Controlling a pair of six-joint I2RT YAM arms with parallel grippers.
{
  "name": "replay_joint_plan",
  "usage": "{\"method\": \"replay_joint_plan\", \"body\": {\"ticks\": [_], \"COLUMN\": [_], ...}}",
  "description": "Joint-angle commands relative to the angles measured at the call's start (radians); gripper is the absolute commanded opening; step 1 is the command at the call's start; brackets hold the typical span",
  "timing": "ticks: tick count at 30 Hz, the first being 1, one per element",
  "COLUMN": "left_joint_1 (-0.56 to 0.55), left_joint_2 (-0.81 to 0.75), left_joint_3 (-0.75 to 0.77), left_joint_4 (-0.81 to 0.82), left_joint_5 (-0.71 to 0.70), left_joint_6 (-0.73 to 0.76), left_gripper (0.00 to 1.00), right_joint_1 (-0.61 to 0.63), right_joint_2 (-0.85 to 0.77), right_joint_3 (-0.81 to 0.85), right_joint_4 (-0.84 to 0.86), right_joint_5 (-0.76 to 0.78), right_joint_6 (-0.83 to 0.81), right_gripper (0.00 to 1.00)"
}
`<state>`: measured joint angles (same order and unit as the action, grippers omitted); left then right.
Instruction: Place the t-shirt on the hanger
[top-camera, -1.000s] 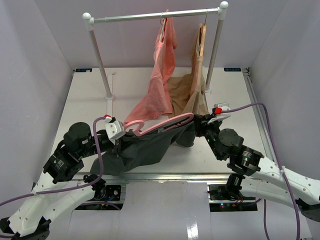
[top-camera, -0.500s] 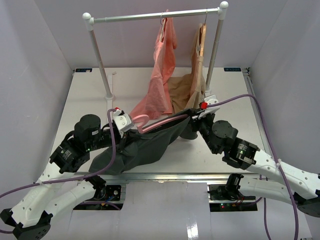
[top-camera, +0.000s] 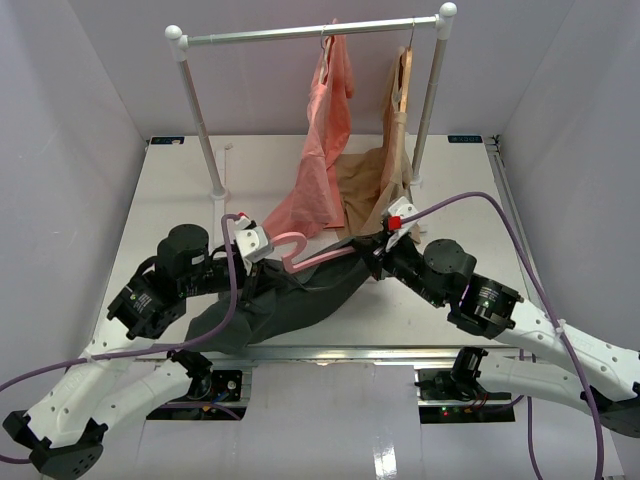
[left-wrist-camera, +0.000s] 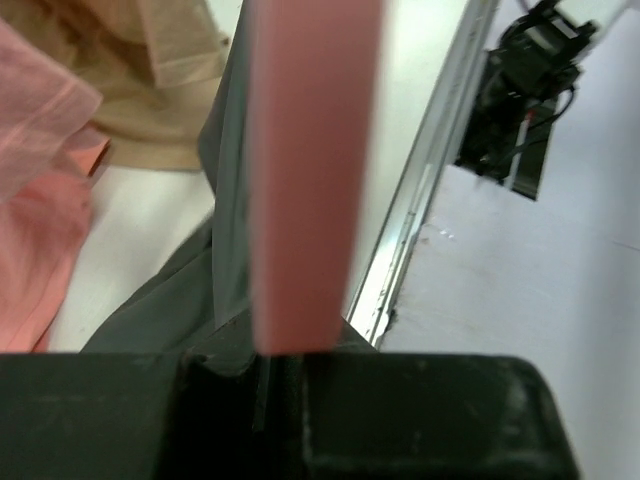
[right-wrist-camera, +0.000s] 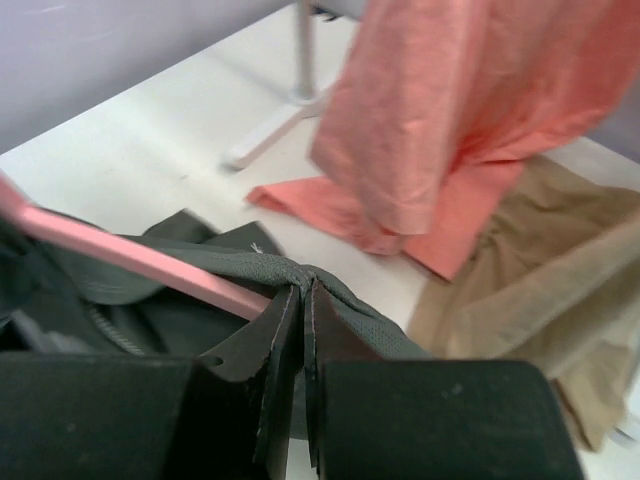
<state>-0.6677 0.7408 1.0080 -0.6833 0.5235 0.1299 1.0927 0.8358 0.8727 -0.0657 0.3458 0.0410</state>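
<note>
- Grip: left gripper (top-camera: 262, 248) clamps the pink hanger (top-camera: 322, 257) close to its hook; right gripper (top-camera: 378, 260) pinches a fold of the t-shirt (top-camera: 285, 300), touching the hanger's arm.
- T-shirt drapes from the hanger over the table (top-camera: 170, 200) near its front edge; one arm seems inside the cloth.
- Judged step: draw cloth inward along the arm, over its tip; hanger level.
- Room: salmon garment (top-camera: 318, 175) and tan garment (top-camera: 372, 195) pool just behind; front rail (top-camera: 400, 352) close below; bare table shows left.
</note>
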Motion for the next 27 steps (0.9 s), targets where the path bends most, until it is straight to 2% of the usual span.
{"method": "replay_joint_plan", "body": {"ticks": [1, 3, 6, 8, 10, 12, 16, 20, 27], "left_joint_1": [0.002, 0.003, 0.002, 0.002, 0.003, 0.002, 0.002, 0.002, 0.002], "left_joint_2": [-0.052, -0.068, -0.073, -0.074, -0.075, -0.074, -0.072, -0.079, -0.078], "left_joint_3": [-0.035, -0.064, -0.084, -0.102, -0.117, -0.132, -0.132, -0.138, -0.139], "left_joint_4": [0.119, 0.133, 0.135, 0.137, 0.149, 0.163, 0.180, 0.230, 0.264], "left_joint_5": [0.188, 0.193, 0.178, 0.185, 0.197, 0.211, 0.258, 0.331, 0.383], "left_joint_6": [-0.050, -0.050, -0.047, -0.042, -0.040, -0.042, -0.046, -0.071, -0.098], "left_gripper": [0.00, 0.00, 0.00, 0.00, 0.00, 0.00, 0.00, 0.00, 0.00], "right_joint_1": [0.000, 0.001, 0.006, 0.007, 0.006, 0.007, 0.007, 0.007, 0.007], "right_joint_2": [0.026, 0.050, 0.045, 0.028, 0.024, 0.029, 0.029, 0.092, 0.215], "right_joint_3": [0.115, 0.154, 0.164, 0.152, 0.154, 0.166, 0.170, 0.231, 0.299], "right_joint_4": [-0.083, -0.139, -0.157, -0.139, -0.139, -0.151, -0.130, -0.109, -0.030], "right_joint_5": [-0.324, -0.443, -0.470, -0.499, -0.533, -0.580, -0.651, -0.740, -0.764], "right_joint_6": [0.004, -0.003, 0.009, 0.012, 0.008, -0.014, -0.093, -0.148, -0.157], "right_gripper": [0.08, 0.08, 0.09, 0.13, 0.24, 0.39, 0.51, 0.57, 0.61]}}
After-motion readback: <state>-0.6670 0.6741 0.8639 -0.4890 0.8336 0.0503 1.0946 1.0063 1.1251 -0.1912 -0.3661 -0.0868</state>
